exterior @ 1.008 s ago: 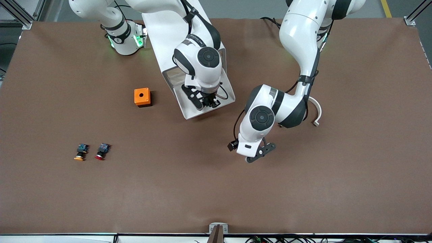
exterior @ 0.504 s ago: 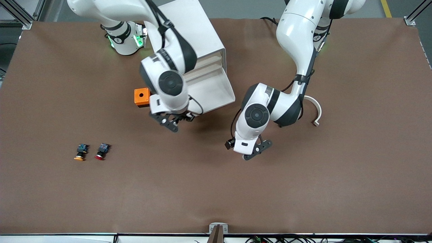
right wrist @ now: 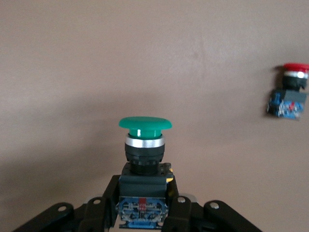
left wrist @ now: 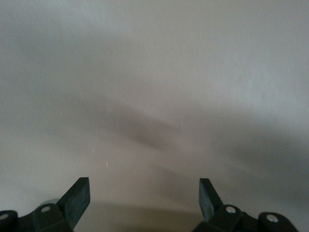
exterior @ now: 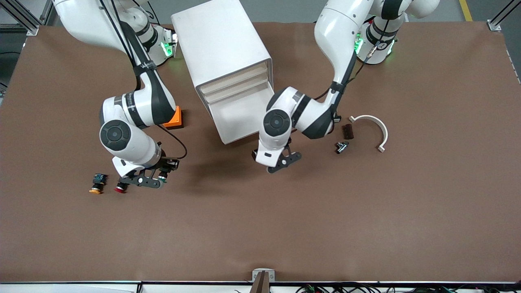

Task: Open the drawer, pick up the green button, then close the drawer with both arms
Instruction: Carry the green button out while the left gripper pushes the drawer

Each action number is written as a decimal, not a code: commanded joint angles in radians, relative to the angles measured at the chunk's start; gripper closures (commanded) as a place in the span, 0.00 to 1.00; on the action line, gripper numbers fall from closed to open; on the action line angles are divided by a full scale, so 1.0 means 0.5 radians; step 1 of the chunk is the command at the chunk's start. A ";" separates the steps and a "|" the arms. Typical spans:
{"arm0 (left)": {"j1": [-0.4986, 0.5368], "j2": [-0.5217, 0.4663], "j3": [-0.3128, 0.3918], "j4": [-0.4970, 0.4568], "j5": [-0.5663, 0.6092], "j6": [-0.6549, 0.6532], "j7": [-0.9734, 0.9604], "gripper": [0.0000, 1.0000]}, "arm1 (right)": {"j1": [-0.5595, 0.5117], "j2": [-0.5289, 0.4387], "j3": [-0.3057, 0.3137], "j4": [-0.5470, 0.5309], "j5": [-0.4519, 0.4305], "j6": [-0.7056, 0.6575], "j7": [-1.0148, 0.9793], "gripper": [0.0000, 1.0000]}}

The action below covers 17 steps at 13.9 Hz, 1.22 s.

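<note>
Between the pads of the right end effector [right wrist: 142, 212] sits the button [right wrist: 145, 159], clamped by its black body and blue rear block. Its long axis lies level, across the downward-pointing fingers, the round green cap pointing toward the bottom of the front view. In the front view this end effector [exterior: 152, 179] hangs over the tabletop [exterior: 285, 228], just beside the red-capped button [exterior: 120, 188], with the orange-yellow-capped button [exterior: 97, 185] a little farther toward the right arm's end of the tabletop. Both of those lie on their sides.

The left end effector [exterior: 281, 160] hovers over bare tabletop just past the front of the drawer [exterior: 240, 118], its fingers [left wrist: 77, 198] spread apart and holding nothing. The drawer stands pulled out of the white cabinet [exterior: 222, 49], its cream front lowest in the front view.
</note>
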 commanded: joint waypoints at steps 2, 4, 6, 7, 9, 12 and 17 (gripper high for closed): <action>-0.092 -0.013 -0.061 -0.046 0.027 0.034 0.006 0.01 | -0.160 -0.079 0.041 -0.297 0.011 0.312 -0.274 1.00; -0.092 0.000 -0.110 -0.043 0.024 0.037 0.006 0.01 | -0.228 -0.073 0.041 -0.374 0.011 0.435 -0.381 1.00; -0.092 0.000 -0.150 -0.046 0.021 0.037 -0.004 0.00 | -0.308 -0.058 0.041 -0.414 0.011 0.512 -0.504 1.00; -0.092 0.000 -0.169 -0.046 0.015 0.037 -0.010 0.01 | -0.341 -0.051 0.041 -0.426 0.011 0.537 -0.553 1.00; -0.089 0.000 -0.209 -0.046 0.009 0.037 -0.019 0.01 | -0.385 -0.039 0.041 -0.444 0.011 0.552 -0.606 1.00; -0.086 -0.003 -0.261 -0.046 -0.034 0.037 -0.025 0.00 | -0.391 0.056 0.041 -0.438 0.011 0.675 -0.651 1.00; -0.073 -0.013 -0.393 -0.101 -0.052 0.028 -0.096 0.01 | -0.391 0.225 0.051 -0.417 0.011 0.813 -0.685 1.00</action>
